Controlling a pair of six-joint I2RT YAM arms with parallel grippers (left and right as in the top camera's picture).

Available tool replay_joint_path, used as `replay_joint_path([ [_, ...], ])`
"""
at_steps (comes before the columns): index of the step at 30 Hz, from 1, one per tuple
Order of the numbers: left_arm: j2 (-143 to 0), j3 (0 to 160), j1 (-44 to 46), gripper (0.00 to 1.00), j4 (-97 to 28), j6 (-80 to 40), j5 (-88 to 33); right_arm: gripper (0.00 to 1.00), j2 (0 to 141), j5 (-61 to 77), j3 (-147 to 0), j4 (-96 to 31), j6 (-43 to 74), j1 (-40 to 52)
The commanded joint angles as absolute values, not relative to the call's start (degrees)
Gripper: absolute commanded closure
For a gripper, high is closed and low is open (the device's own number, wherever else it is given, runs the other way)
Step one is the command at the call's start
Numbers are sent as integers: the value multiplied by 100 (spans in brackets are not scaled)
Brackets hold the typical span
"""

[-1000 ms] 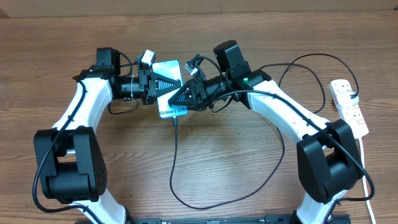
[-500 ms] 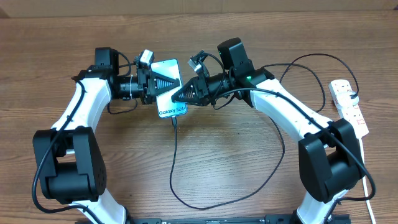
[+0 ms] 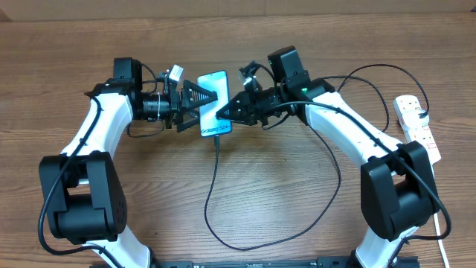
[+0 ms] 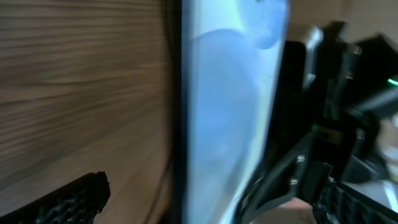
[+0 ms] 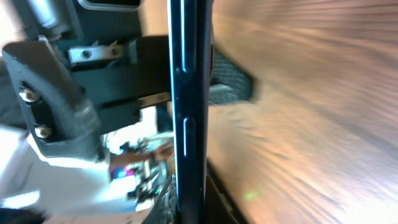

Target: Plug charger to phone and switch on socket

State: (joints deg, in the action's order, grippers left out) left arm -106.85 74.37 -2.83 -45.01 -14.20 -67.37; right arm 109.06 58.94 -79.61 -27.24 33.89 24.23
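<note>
Left gripper [image 3: 198,105] has opened wide; right gripper [image 3: 222,114] now pinches the phone [image 3: 216,82].

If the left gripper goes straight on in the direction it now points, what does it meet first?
Most likely the phone: it stands ahead, between the open fingers of the left gripper, and the right gripper is shut on it from the far side. How close they are is unclear.
</note>
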Motion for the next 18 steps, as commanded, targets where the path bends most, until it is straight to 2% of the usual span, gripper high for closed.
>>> replay_joint_path([
  [1, -10562, 7439, -425, 0, -4674, -1549, -4860, 96, 10737, 4858, -8066, -3183, 2908, 2298],
  [7, -10562, 7439, -495, 0, -5002, -1546, -3232, 96, 10737, 2877, -8031, -4117, 2641, 2314],
  [14, -10562, 7439, -486, 0, -5063, -1546, -1927, 96, 10744, 2233, -7465, -3940, 2628, 2456],
  [18, -10562, 7439, -486, 0, -5052, -1544, -1712, 96, 10744, 2237, -6908, -3393, 2655, 2569],
])
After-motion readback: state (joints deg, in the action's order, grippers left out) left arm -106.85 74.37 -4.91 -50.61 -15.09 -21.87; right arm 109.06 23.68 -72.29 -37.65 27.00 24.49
